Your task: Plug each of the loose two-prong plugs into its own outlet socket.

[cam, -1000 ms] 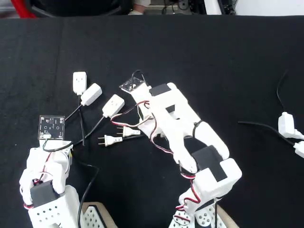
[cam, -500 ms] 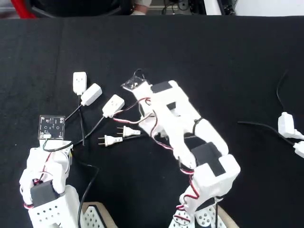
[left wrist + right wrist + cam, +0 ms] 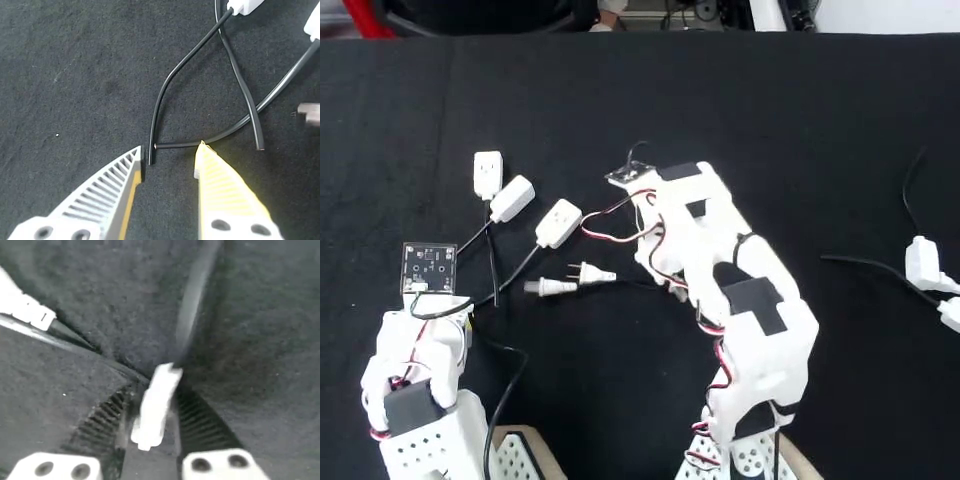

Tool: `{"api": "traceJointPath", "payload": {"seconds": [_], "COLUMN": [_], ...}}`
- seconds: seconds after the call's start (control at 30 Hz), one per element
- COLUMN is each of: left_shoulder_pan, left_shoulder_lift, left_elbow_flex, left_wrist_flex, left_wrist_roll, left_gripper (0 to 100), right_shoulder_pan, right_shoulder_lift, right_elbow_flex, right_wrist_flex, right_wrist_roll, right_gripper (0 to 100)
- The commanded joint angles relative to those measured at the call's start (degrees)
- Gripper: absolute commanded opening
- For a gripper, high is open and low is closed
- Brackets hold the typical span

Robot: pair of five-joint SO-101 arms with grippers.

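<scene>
Two white two-prong plugs (image 3: 590,273) (image 3: 546,288) lie side by side on the black cloth, prongs pointing left, black cords trailing. Three white outlet sockets (image 3: 487,172) (image 3: 512,198) (image 3: 558,222) lie just behind them. My right gripper (image 3: 155,385) is shut on a small white plug (image 3: 154,405), whose dark cord runs away from it. In the high view the right arm (image 3: 700,240) covers that grip. My left gripper (image 3: 170,152) stands open low over crossing black cords (image 3: 165,100), at the near left of the table.
Two more white sockets (image 3: 922,262) (image 3: 950,312) with a black cord (image 3: 865,265) lie at the right edge. Black cords (image 3: 495,270) run from the sockets toward the left arm (image 3: 420,350). Another white plug (image 3: 25,310) lies beside the right gripper.
The right arm has swung to the right and its wrist has dropped. The two plugs on the cloth have shifted a little and the left one has rolled. The left arm has not moved.
</scene>
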Motion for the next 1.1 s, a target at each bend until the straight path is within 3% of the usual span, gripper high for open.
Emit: {"api": "traceJointPath", "payload": {"seconds": [0.0, 0.43, 0.93, 1.07], "left_shoulder_pan": [-0.48, -0.13, -0.04, 0.04], "left_shoulder_lift": [0.18, 0.18, 0.18, 0.18], "left_elbow_flex": [-0.22, -0.22, -0.31, -0.66], "left_wrist_flex": [-0.97, -1.05, -1.14, -1.14], "left_wrist_roll": [-0.44, -0.35, -0.09, 2.37], "left_gripper": [18, 18, 18, 18], "right_shoulder_pan": [1.41, 3.43, 3.16, -4.13], "right_shoulder_lift": [-0.04, -6.55, -58.07, -68.0], "right_elbow_flex": [-0.57, -0.31, 28.88, 37.76], "right_wrist_flex": [0.0, 0.35, -12.57, -20.66], "right_wrist_roll": [0.35, 2.73, 3.69, 3.69], "right_gripper": [2.9, 1.2, 1.2, 1.4]}}
